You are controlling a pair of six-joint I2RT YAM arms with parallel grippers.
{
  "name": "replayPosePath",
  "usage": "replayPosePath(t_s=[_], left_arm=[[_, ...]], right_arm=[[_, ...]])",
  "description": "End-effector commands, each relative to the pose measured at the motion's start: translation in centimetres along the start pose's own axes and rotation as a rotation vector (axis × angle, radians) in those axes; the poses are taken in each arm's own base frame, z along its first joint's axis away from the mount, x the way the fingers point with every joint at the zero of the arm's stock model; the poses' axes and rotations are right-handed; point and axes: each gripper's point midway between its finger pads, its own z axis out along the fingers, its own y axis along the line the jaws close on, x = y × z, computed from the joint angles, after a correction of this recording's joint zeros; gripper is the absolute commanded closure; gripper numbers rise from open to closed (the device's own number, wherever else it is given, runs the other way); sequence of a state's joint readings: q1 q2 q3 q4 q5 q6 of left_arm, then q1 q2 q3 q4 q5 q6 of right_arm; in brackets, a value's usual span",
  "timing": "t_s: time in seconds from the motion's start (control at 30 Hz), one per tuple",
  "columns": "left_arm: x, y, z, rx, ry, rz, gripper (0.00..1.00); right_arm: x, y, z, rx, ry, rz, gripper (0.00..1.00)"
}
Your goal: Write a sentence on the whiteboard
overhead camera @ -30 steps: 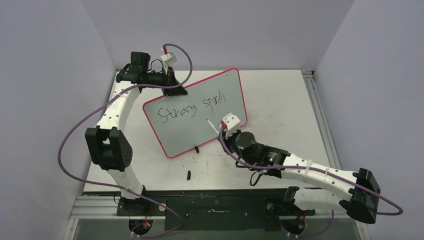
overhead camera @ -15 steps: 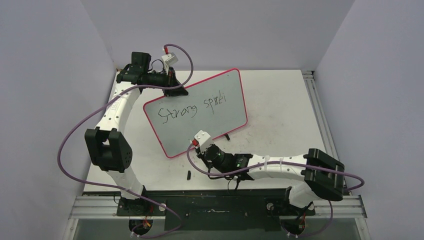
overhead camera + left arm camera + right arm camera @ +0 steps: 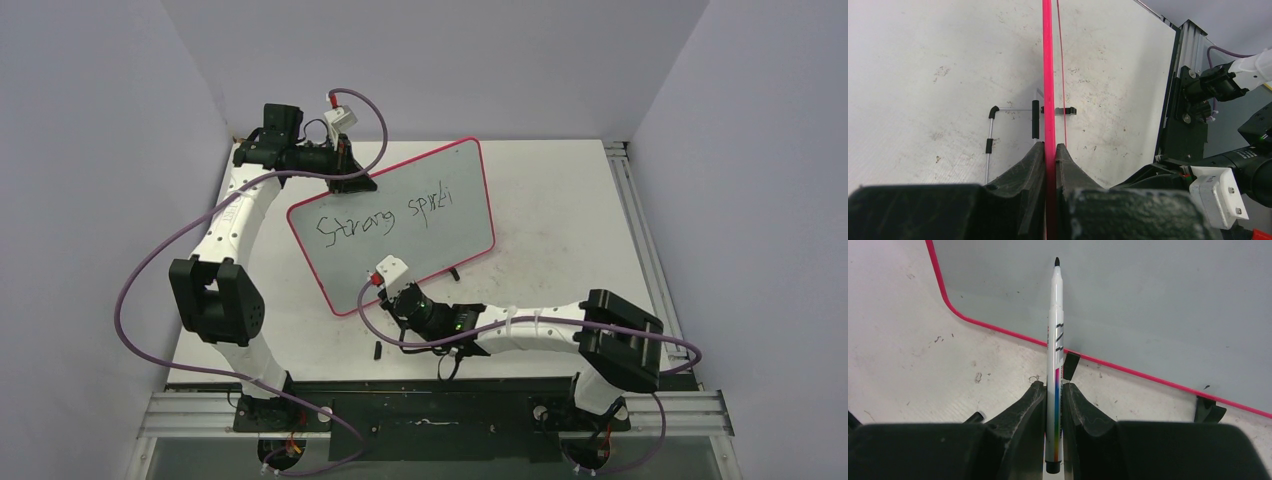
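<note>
your left gripper (image 3: 1049, 150) is clamped on the pink rim of the whiteboard (image 3: 440, 235), on its top edge toward the left corner, steadying it where it stands propped on the table (image 3: 560, 200). your right gripper (image 3: 1053, 387) is closed around the marker (image 3: 1056, 315). its uncapped tip points at the whiteboard's lower left area, just inside the rim; whether it touches the surface cannot be told. the sentence (image 3: 385, 217) is one line across the whiteboard's upper half, so the second line looks due. start below the first word, press lightly so the whiteboard does not rock, hold the tip square to the surface, and leave room above the bottom rim.
</note>
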State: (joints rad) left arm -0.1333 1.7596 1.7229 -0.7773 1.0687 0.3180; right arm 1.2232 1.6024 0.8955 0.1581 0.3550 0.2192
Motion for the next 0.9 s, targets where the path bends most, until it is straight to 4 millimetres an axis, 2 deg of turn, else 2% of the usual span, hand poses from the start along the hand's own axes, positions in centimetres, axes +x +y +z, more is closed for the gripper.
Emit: replayPosePath(t_s=[0.0, 0.43, 0.87], left_arm=[[3.6, -1.9, 1.5, 0.065, 0.097, -0.115, 1.00], [3.6, -1.9, 1.5, 0.064, 0.096, -0.113, 1.00], [3.6, -1.9, 1.4, 0.061, 0.097, -0.113, 1.00]], right_arm=[[-2.3, -0.7, 0.6, 0.044, -0.063, 0.041, 0.95], [0.6, -1.6, 1.3, 0.076, 0.009, 0.036, 0.95], [4.5, -1.6, 0.8, 0.077, 0.084, 0.061, 0.95]])
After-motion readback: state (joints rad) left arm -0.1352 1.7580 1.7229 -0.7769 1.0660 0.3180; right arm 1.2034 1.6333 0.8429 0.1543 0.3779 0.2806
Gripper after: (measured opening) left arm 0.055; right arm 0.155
